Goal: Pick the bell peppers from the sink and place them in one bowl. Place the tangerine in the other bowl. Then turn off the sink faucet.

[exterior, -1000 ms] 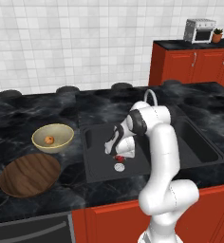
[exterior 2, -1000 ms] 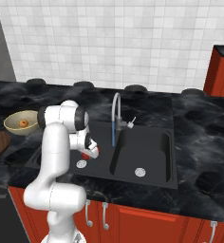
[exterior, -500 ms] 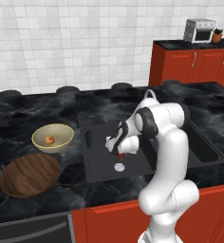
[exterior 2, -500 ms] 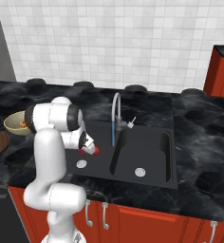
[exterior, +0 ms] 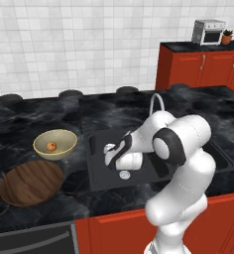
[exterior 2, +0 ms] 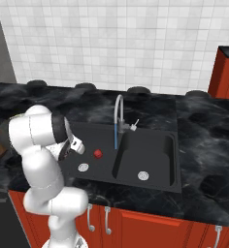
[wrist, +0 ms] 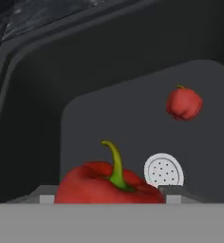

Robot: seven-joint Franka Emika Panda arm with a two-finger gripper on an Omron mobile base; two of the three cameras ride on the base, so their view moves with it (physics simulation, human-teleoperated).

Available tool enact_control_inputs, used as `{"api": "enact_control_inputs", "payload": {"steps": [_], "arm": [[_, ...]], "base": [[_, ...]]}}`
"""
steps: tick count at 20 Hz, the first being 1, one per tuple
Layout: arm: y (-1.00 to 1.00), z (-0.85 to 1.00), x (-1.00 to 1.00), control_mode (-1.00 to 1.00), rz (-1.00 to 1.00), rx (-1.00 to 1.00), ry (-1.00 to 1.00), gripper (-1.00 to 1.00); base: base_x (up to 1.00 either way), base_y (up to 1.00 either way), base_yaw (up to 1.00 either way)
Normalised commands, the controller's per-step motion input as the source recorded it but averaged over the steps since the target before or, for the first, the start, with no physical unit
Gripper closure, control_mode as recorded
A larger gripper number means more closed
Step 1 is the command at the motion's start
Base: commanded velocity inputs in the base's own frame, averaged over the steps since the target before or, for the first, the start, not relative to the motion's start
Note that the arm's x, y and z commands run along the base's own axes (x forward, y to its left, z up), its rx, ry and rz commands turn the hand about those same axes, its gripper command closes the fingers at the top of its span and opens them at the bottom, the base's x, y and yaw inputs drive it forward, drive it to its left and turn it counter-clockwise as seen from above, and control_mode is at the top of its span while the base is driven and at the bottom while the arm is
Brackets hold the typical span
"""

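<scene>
1. One bell pepper (wrist: 109, 182), bright red and lumpy with a curved green stem, sits between the jaws of the gripper (wrist: 107, 197), which close on it; compared with a second ago, the arm has lifted it higher above the sink (exterior: 96, 171).
2. The second pepper (exterior 2: 98, 153) lies on the basin floor near the drain (exterior 2: 83, 167).
3. The tangerine (exterior: 51, 146) rests in the cream bowl (exterior: 64, 149).
4. No writing is legible.

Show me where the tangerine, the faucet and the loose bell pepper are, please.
tangerine (exterior: 51, 146): left base view, middle of the fruit.
faucet (exterior 2: 118, 109): right base view, arched spout.
loose bell pepper (wrist: 183, 103): hand view, red body.
</scene>
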Motion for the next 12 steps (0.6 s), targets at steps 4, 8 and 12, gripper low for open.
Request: {"api": "enact_control_inputs", "payload": {"steps": [4, 8, 12], "arm": [[0.00, 0.82, -0.33, -1.00, 0.30, 0.03, -0.06, 1.00], [0.00, 0.73, -0.44, -1.00, 0.29, 0.04, 0.06, 1.00], [0.00, 0.54, -0.50, -1.00, 0.23, 0.04, 0.16, 1.00]], "base": [[0.00, 0.00, 0.00], [0.00, 0.00, 0.00], [0.00, 0.00, 0.00]]}}
